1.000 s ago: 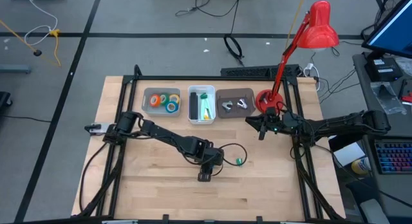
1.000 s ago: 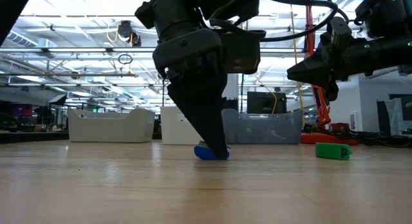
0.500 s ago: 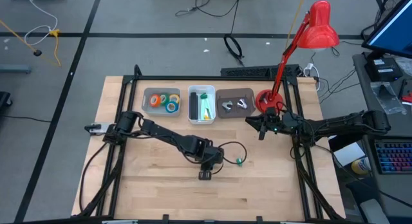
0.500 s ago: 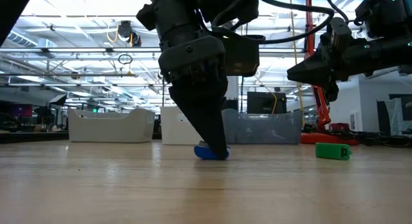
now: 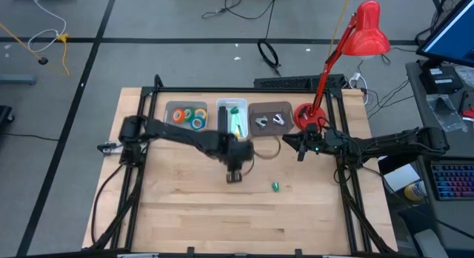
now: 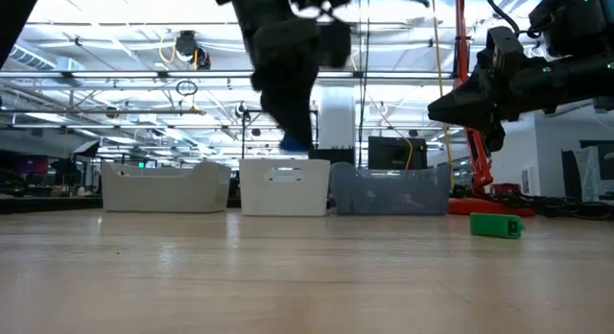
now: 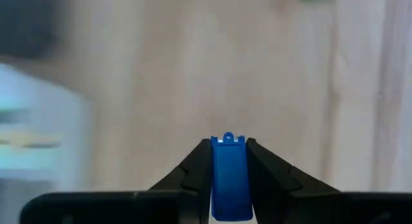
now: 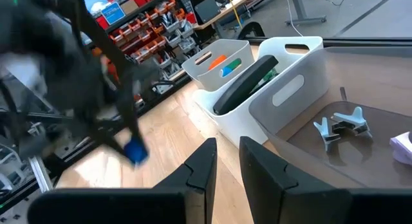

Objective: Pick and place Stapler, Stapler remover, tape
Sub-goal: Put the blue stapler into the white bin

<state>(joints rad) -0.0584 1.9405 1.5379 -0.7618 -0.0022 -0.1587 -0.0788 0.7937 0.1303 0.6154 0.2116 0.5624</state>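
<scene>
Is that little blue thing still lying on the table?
No, lifted: the left gripper pinches the blue stapler, which hangs above the bins in the low view.

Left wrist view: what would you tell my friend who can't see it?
The left gripper holds a small blue thing between its two dark jaws, above the wooden table. Everything behind is blurry, with a pale bin at one edge.

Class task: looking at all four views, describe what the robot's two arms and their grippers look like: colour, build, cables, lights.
Both arms are dark, slim and jointed. The left gripper has two black fingers that taper to narrow tips. The right gripper has two black fingers that also taper to narrow tips. A thin black cable loops beside the left arm's wrist, and small green lights glow on the right arm's wrist. No other markings show.
</scene>
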